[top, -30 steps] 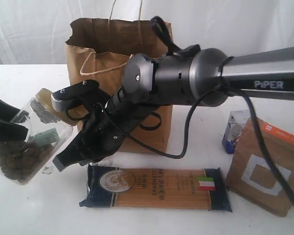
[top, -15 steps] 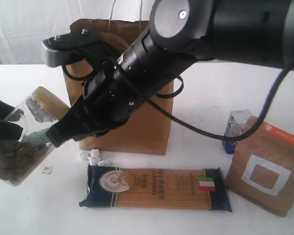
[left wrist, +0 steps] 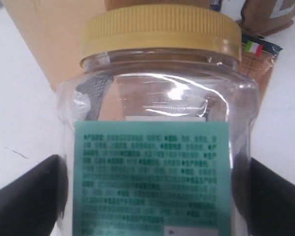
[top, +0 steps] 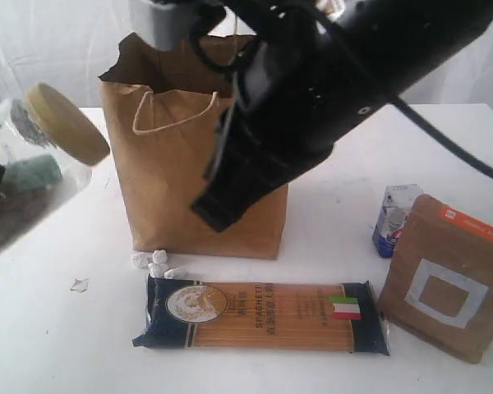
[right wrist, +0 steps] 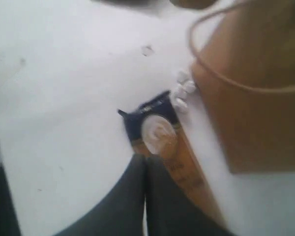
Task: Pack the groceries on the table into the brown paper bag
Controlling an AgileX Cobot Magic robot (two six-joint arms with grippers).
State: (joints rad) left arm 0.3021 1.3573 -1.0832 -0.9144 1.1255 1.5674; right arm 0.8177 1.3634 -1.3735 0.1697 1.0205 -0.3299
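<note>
Jar-packing step: left fingers (left wrist: 24,201) clamp the gold-lidded clear jar (top: 33,164) aloft beside the brown paper bag (top: 164,189), right fingers (right wrist: 123,206) pressed together and empty; next, probably lift it over the bag's mouth and let go.

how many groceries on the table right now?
3: spaghetti packet in front of the bag, blue-white carton right of it, brown pouch before the carton. The arm may hide more.
</note>
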